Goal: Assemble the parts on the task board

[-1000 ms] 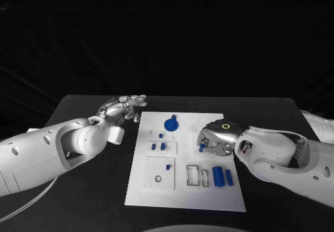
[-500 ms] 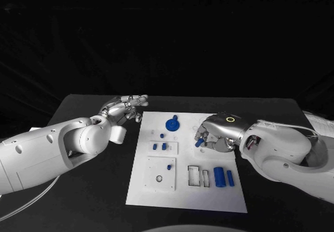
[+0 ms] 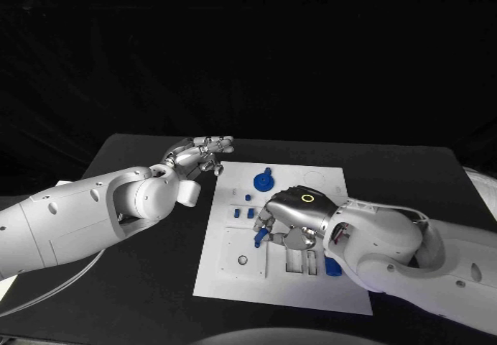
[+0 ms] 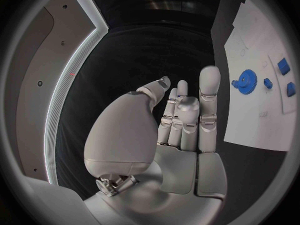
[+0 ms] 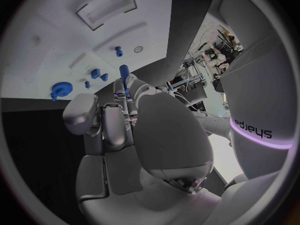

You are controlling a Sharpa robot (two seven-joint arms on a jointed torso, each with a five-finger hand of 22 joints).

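The right hand (image 3: 290,224) hides part of the white task board (image 3: 233,277); a small blue part (image 5: 124,74) shows between its fingers, grip unclear.

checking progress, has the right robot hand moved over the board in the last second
Yes. The right robot hand, holding a blue part, has moved over the task board toward the square plate with the hole.
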